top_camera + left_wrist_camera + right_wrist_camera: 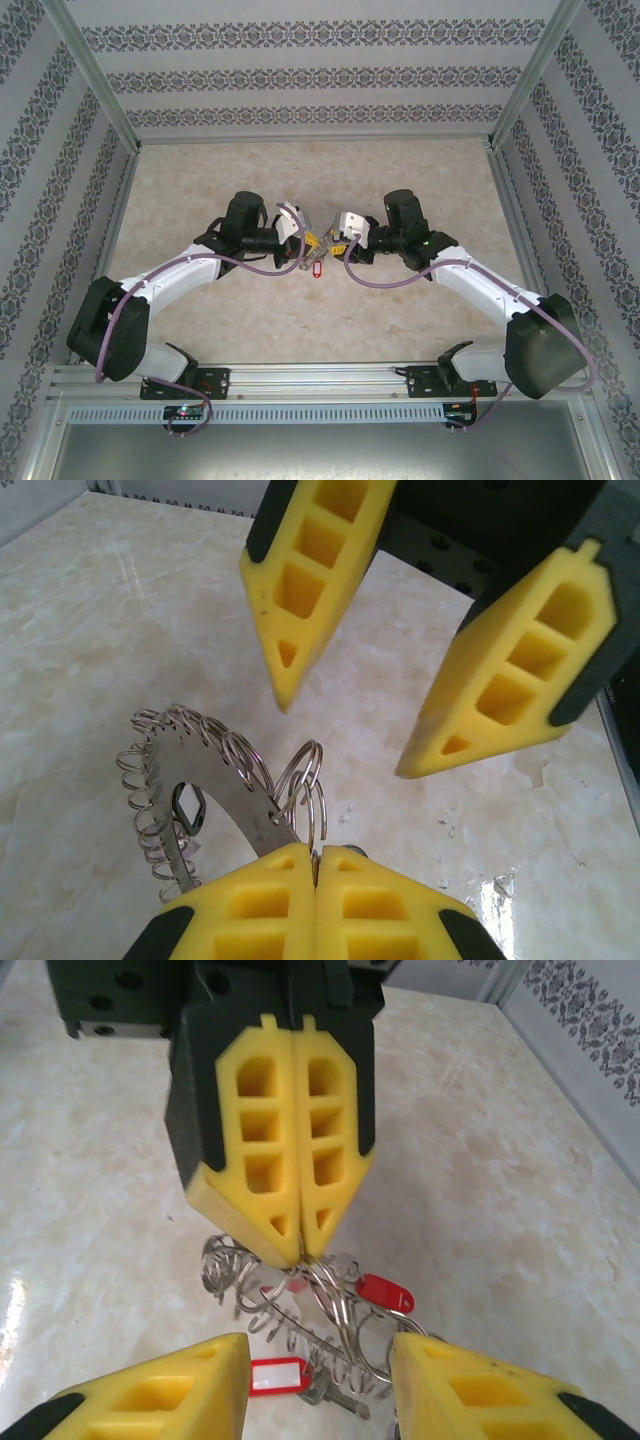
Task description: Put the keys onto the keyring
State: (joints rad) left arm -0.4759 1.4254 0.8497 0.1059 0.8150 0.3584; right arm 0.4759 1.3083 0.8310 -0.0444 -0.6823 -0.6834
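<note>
The keyring [215,780] is a curved metal band strung with several small wire rings, lifted well above the marble table. My left gripper [316,852] is shut on one of these wire rings and comes down from the top of the right wrist view [300,1253]. Two keys hang among the rings. One has a plain red head [385,1292]; the other has a white-labelled red head [275,1375] and a silver blade [345,1400]. My right gripper [318,1345] is open, its fingers either side of the ring cluster [340,1330] and apart from it. Both grippers [303,247] [337,243] meet at the table's middle, above a red key [318,268].
The beige marble tabletop [320,170] is ringed by patterned walls and aluminium posts [95,75]. Purple cables [385,282] loop along both arms. A metal rail [320,380] runs along the near edge.
</note>
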